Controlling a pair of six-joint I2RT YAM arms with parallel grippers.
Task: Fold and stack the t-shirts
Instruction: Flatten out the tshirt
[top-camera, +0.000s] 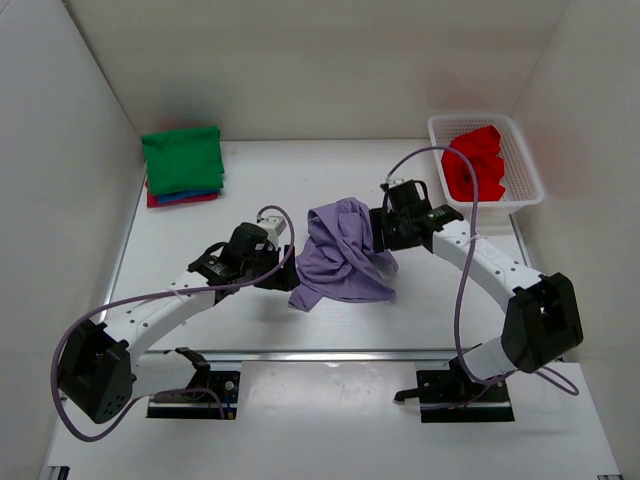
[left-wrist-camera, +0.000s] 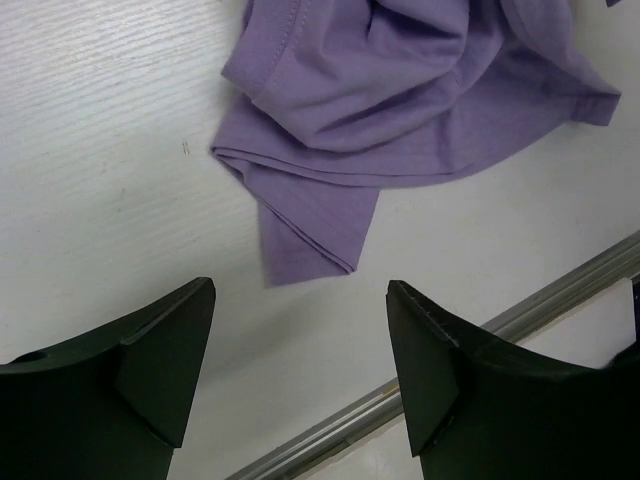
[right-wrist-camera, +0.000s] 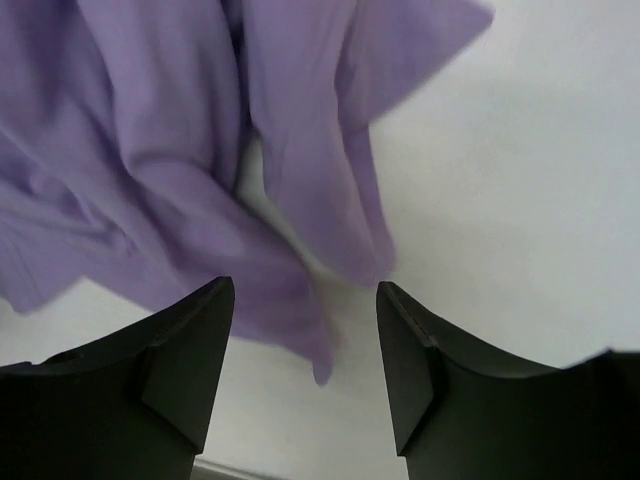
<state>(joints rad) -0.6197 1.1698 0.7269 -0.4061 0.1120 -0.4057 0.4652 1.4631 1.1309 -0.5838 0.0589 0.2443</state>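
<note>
The lavender t-shirt lies crumpled on the table's middle. My left gripper is open and empty at the shirt's near-left corner. In the left wrist view the gripper sits just short of that corner of the shirt. My right gripper is open at the shirt's right side. In the right wrist view the gripper hovers over a blurred edge of the shirt, holding nothing. A folded green t-shirt tops a stack at the back left, with blue and magenta edges beneath. A red t-shirt lies in the basket.
The white lattice basket stands at the back right, close behind my right arm. A metal rail runs along the table's near edge. White walls close in the left, back and right sides.
</note>
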